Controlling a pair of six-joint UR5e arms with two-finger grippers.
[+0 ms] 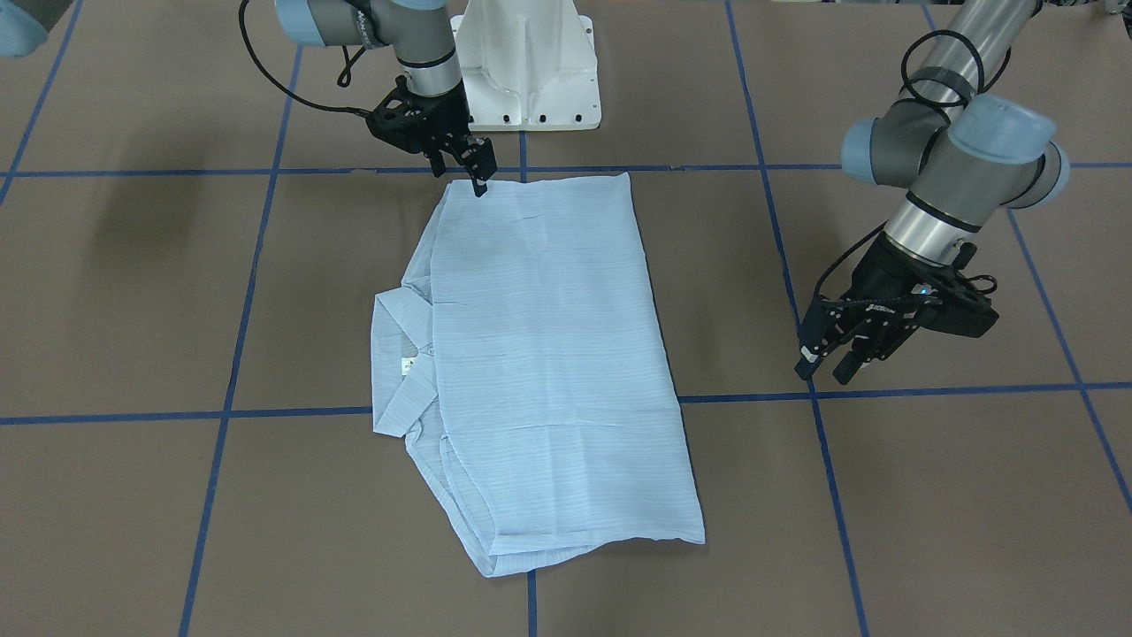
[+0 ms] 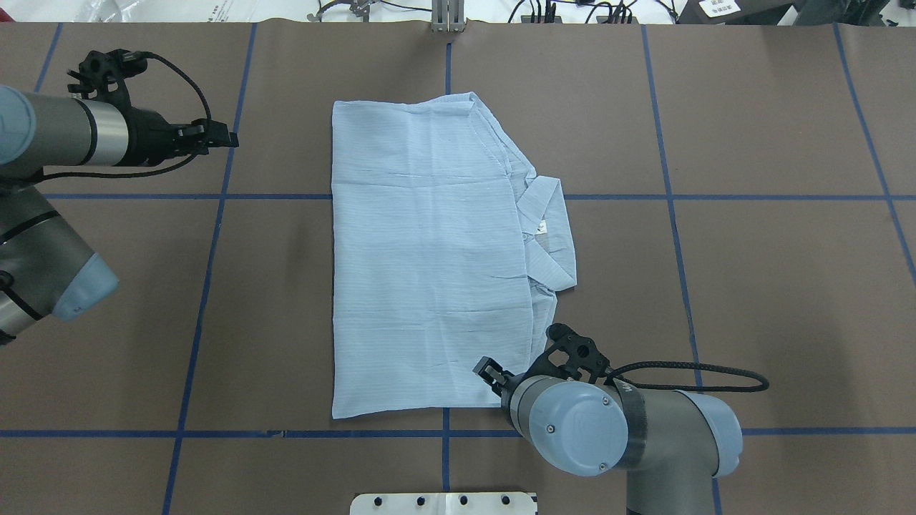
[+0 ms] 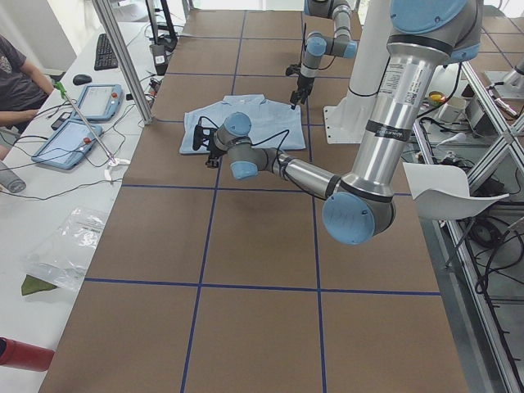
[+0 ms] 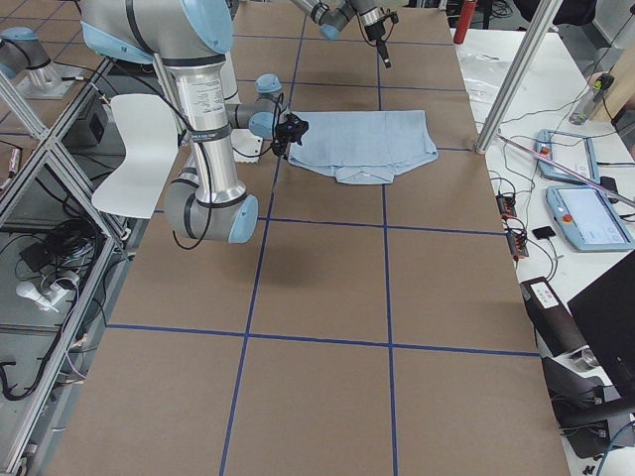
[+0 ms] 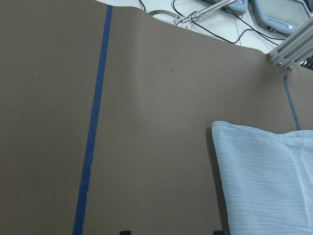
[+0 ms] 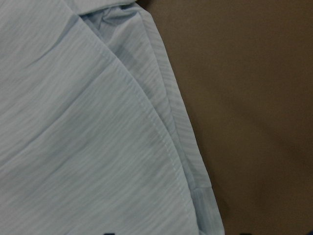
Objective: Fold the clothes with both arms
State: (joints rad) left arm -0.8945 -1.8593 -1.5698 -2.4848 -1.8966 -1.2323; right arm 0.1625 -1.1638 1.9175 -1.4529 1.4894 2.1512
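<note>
**Shirt folded flat, both grippers parted**

Nearest the robot's base, the right gripper stood with fingers spread at the shirt's near, collar-side corner. The shirt lay mid-table. Farther off, the left gripper hovered with fingers apart, well clear of the cloth.

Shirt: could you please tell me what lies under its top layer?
A collar and folded edges poke out along one side of the shirt; the table lies below. Anything else underneath is covered.
</note>
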